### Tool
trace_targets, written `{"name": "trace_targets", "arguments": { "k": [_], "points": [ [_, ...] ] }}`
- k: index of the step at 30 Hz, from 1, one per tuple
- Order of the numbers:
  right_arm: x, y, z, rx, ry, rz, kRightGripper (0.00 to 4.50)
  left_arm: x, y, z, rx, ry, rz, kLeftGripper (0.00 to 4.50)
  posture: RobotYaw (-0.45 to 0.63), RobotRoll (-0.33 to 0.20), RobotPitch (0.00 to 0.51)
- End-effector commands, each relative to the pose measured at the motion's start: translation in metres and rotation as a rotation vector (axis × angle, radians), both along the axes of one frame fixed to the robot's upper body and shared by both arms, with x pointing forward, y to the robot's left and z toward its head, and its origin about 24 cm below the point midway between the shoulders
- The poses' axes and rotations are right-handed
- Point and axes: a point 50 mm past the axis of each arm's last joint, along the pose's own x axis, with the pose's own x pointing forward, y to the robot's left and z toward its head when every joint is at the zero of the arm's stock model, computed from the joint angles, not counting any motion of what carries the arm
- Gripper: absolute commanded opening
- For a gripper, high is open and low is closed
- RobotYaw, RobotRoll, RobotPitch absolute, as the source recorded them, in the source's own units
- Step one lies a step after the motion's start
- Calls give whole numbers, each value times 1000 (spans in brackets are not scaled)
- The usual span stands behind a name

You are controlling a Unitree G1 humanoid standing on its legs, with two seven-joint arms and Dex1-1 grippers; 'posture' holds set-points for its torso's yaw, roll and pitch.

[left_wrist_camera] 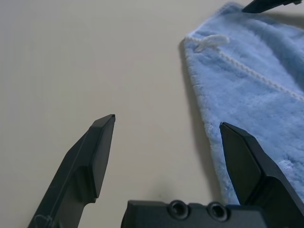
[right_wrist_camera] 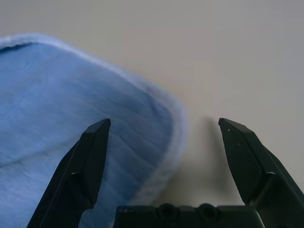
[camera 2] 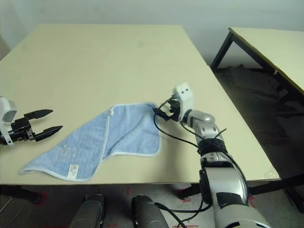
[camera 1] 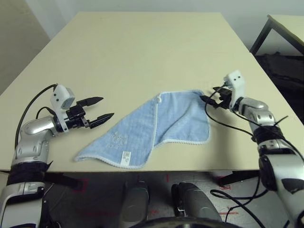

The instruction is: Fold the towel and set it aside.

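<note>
Robot's twin pincers spread wide
Silver forearms angle inward above the bench (camera 1: 142, 57), the left pincer (camera 1: 102, 110) with its black fingers parted at left, the right pincer (right_wrist_camera: 165, 121) likewise open opposite, dark cables looping around both wrists.

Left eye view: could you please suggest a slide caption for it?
A light-blue towel lies partly folded between the robot's left and right grippers, jaws open.
</note>
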Motion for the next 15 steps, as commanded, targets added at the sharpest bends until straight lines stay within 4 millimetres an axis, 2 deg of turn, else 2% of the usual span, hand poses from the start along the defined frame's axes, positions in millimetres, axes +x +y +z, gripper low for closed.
{"name": "trace_targets", "arguments": {
  "k": [1,3,6,9,15],
  "points": [
    [0,5,-6,-27,41,18,4474,-4,2,-3,17,7,3,4500,101,0,115],
    [1,10,-8,-15,70,33,4474,-5,2,-2,17,-5,-1,4500,104,0,116],
    [0,13,-11,-12,105,58,3994,-5,-1,-2,20,-13,-5,4500,104,0,116],
    [-1,14,-11,-6,100,74,2931,-5,-3,-2,23,-17,-11,4500,104,0,116],
    [7,13,17,97,1,58,742,-2,-4,-5,34,-11,-18,4500,90,0,116]
  ]
}}
